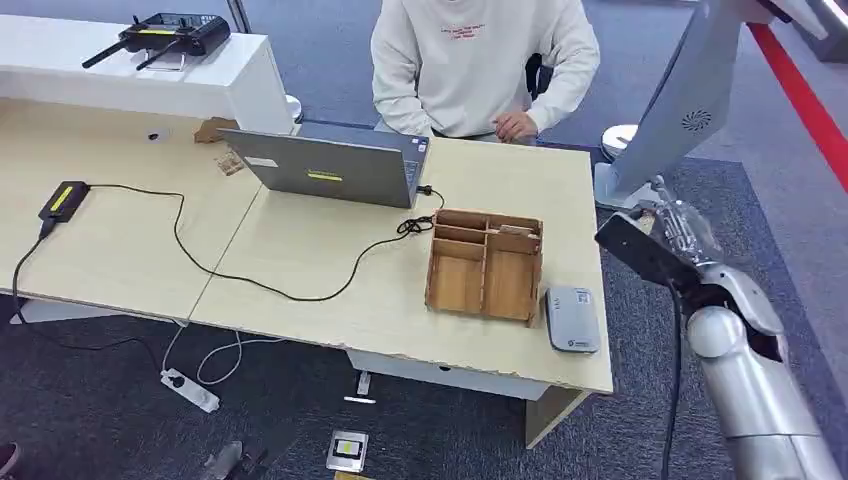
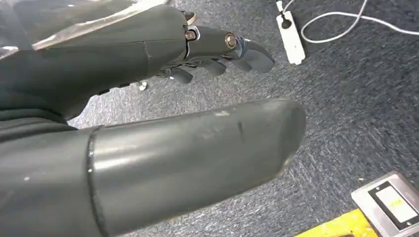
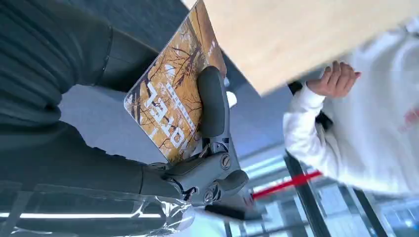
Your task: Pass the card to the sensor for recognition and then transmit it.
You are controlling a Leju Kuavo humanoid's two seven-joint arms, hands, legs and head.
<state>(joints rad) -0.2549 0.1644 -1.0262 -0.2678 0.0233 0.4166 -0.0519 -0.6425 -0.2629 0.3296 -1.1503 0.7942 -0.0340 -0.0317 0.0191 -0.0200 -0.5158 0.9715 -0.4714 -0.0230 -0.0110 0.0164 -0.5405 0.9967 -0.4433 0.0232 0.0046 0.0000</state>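
Observation:
My right hand (image 1: 676, 236) hangs off the table's right edge, level with the wooden organiser. In the right wrist view this hand (image 3: 200, 174) pinches a brown-and-yellow printed card (image 3: 165, 106), one finger (image 3: 211, 101) lying across its face. The grey sensor (image 1: 572, 319) lies flat on the table's near right corner, to the left of and nearer than my right hand. My left hand (image 2: 148, 113) hangs over the carpet with thumb and fingers apart and nothing in it.
A wooden organiser (image 1: 485, 266) stands just left of the sensor. A grey laptop (image 1: 335, 165) and black cable (image 1: 250, 275) lie on the table (image 1: 330, 290). A person in a white sweatshirt (image 1: 480, 60) sits across, one hand (image 3: 338, 79) on the far edge. A power strip (image 2: 289, 34) lies on the floor.

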